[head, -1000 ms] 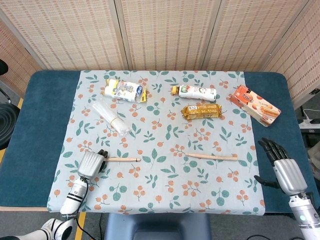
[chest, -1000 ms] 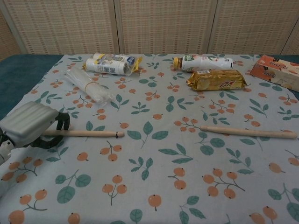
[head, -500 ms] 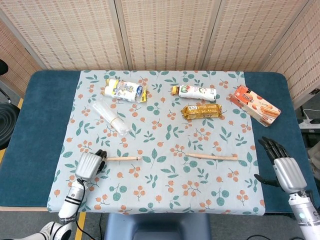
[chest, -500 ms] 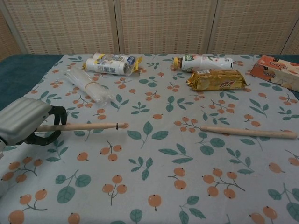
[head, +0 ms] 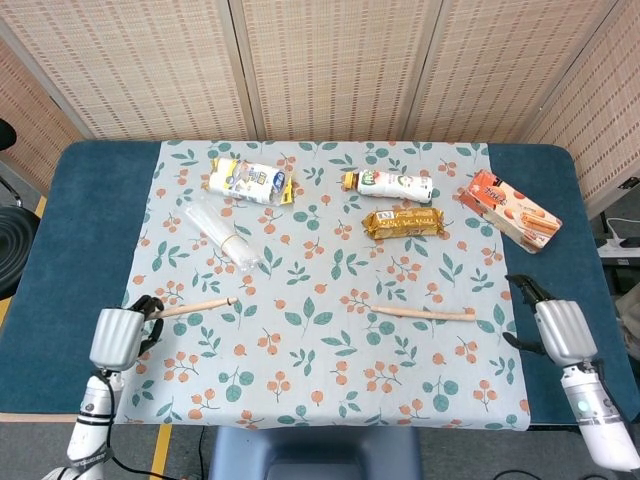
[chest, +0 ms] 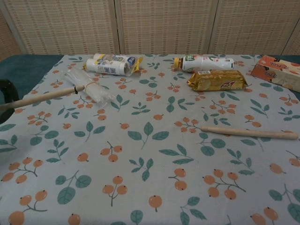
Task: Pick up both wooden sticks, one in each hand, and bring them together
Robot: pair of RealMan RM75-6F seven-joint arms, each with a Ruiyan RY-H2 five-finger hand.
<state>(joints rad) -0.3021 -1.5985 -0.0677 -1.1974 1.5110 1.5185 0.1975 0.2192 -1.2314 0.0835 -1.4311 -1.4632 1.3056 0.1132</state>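
My left hand (head: 118,335) grips the end of one wooden stick (head: 197,306) at the table's front left; the stick is lifted and points right and slightly away. In the chest view this stick (chest: 44,96) slants in from the left edge, where only dark fingers (chest: 5,89) of that hand show. The second wooden stick (head: 423,314) lies flat on the floral cloth (head: 330,380) right of centre, also seen in the chest view as the stick (chest: 248,133). My right hand (head: 553,327) hovers off the cloth's right edge, holding nothing, fingers pointing toward the stick's end.
At the back lie a wrapped snack pack (head: 247,180), a white bottle (head: 391,183), a gold biscuit pack (head: 402,222) and an orange box (head: 510,208). A clear plastic bag (head: 222,235) lies behind the left stick.
My left hand has lifted its stick off the cloth and drawn left and back toward me. My right hand has moved slightly left toward the lying stick.
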